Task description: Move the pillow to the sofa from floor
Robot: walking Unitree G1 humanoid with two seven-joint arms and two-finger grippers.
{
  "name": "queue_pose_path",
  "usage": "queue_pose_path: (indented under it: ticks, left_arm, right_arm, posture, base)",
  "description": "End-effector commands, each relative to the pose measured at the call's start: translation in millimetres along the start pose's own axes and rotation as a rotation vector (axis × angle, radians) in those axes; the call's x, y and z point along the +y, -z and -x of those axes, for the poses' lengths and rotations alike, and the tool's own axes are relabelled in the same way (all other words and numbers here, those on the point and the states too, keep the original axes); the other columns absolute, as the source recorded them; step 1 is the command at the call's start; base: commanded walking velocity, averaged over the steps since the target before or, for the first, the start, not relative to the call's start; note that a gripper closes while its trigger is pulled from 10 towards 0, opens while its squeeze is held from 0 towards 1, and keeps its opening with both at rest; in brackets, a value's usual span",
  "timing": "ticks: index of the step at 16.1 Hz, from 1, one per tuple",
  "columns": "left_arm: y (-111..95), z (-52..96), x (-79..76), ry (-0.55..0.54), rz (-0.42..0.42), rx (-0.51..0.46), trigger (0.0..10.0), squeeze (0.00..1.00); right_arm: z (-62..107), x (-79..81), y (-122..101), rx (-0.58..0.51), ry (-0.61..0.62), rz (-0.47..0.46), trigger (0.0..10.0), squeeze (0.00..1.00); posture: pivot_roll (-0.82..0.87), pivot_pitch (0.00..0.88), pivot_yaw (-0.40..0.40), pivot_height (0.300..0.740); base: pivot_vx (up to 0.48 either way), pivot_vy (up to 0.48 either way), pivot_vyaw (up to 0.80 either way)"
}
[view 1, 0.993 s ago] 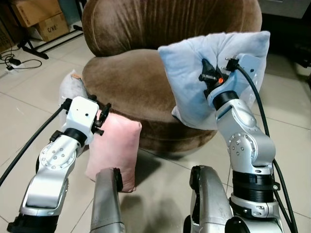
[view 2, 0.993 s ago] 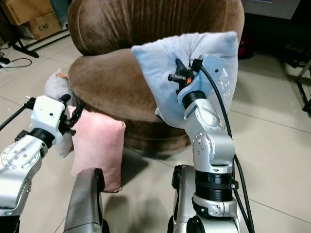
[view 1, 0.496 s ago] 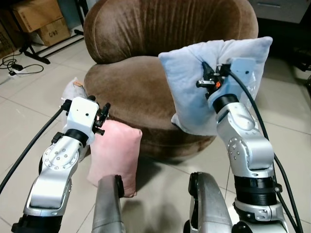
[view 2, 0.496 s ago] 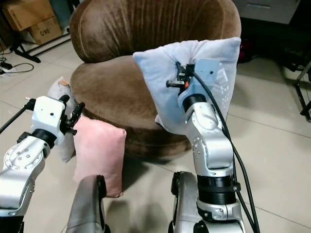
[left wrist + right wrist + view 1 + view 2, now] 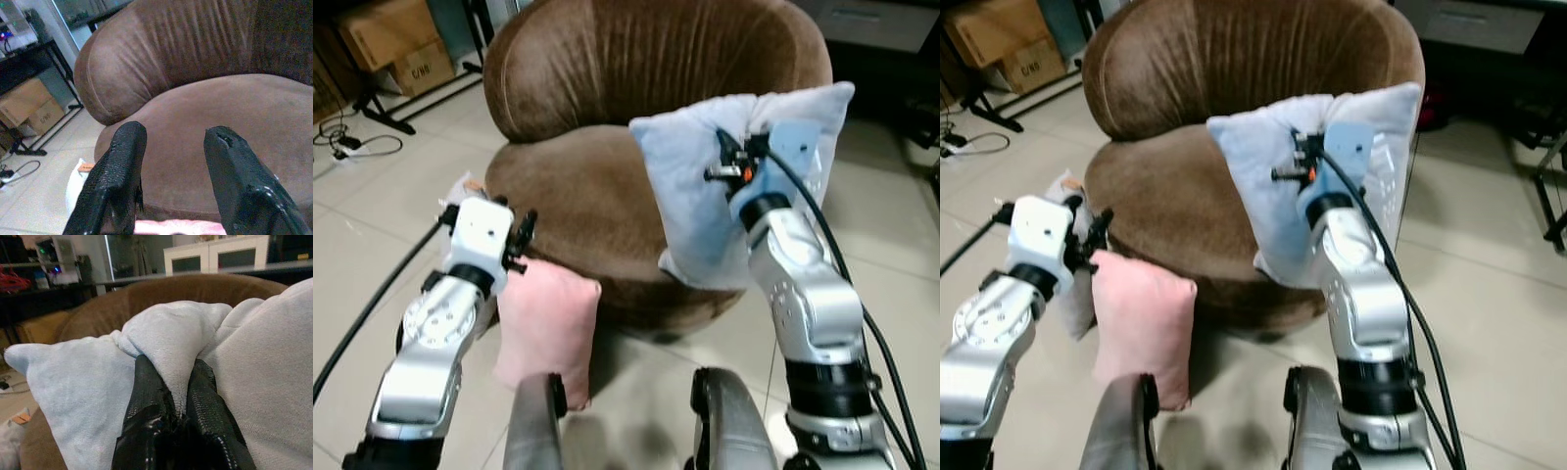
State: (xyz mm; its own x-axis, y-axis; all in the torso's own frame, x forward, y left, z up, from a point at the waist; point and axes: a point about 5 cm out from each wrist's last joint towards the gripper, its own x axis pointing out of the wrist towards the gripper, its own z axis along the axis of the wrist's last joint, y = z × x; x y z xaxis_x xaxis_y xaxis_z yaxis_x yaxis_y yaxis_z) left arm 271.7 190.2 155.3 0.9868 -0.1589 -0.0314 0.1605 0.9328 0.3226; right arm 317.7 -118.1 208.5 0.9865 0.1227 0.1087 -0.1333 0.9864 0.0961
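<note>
left eye view: the right tool [image 5: 736, 168] holds the pale blue pillow [image 5: 690, 186] in the air at the front right edge of the brown sofa [image 5: 607, 117], off the floor but not yet resting on the seat. a pink pillow [image 5: 543, 323] and a grey pillow [image 5: 460, 191] stand on the floor against the sofa's front, just beside the raised left tool [image 5: 517, 240].

right eye view: the same; the lift looks done, the placing is left.

left wrist view: the left tool's fingers [image 5: 117, 181] are spread apart with nothing between them, facing the sofa seat.

right wrist view: the right tool's fingers [image 5: 146, 401] are clenched on a bunched fold of the pale blue pillow.
</note>
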Motion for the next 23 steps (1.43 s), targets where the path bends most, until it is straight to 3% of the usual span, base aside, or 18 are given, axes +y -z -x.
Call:
queue_pose_path:
  ticks: [1, 15, 23]
  left_arm:
    - [-2.0, 1.3, 2.1, -0.016, -0.001, -0.004, 10.0, 0.00]
    - [1.1, 2.3, -4.2, -0.030, 0.016, 0.005, 10.0, 0.00]
    - [0.1, 2.7, -3.9, -0.033, -0.005, -0.007, 10.0, 0.00]
  right_arm:
    - [1.6, 3.4, -4.4, -0.014, -0.008, 0.017, 10.0, 0.00]
    - [2.3, 2.4, -4.5, 0.004, -0.002, 0.038, 10.0, 0.00]
    - [2.6, 3.2, -2.7, 0.013, -0.001, 0.037, 10.0, 0.00]
  posture:
    - [-0.06, 0.000, 0.025, 0.609]
    - [-0.06, 0.000, -0.006, 0.734]
    - [-0.05, 0.000, -0.012, 0.740]
  base:
    - [0.000, 0.000, 0.00]
    - [0.000, 0.000, 0.00]
    - [0.000, 0.000, 0.00]
